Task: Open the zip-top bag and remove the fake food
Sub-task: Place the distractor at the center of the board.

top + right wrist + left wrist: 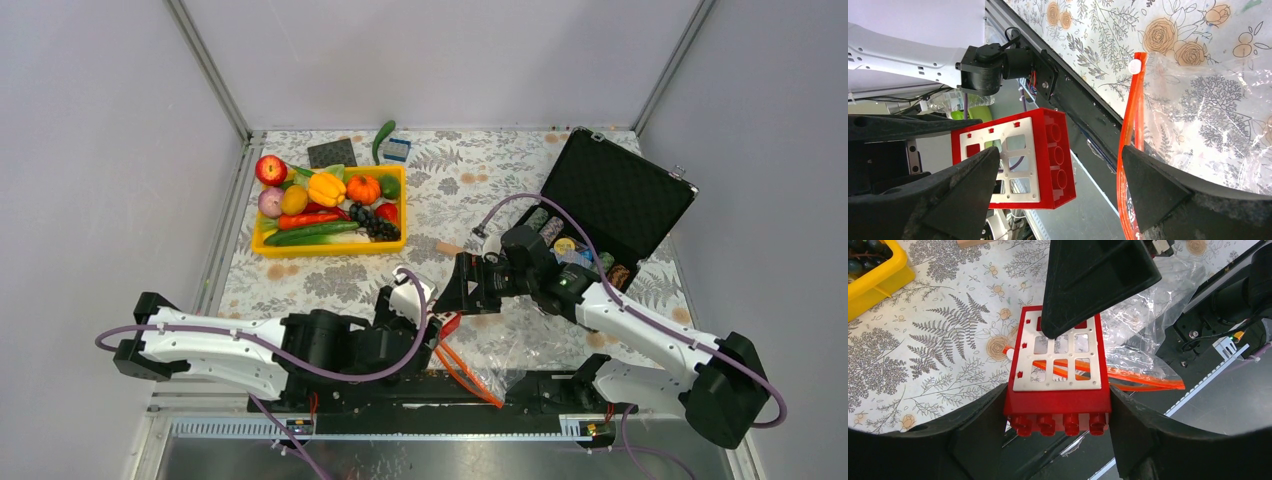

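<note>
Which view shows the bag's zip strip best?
Right wrist: the zip strip shows along most of its length, with its white slider at the far end. Left wrist shows it partly behind the red block. Top external shows only a thin orange line by the arm bases.

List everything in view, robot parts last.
Zip-top bag: one, clear with orange-red strip, near edge between arms.
Fake food: several, red, yellow, orange, purple, in tray.
Tray: one, yellow, far left.
Case: one, black, open, far right.
Chip rolls: several, striped, in case.
Cucumber: one, green, far edge.
Brick: one, red, in left hand.
Left hand: one, black, shut on brick.
Right hand: one, black, open, at brick.
</note>
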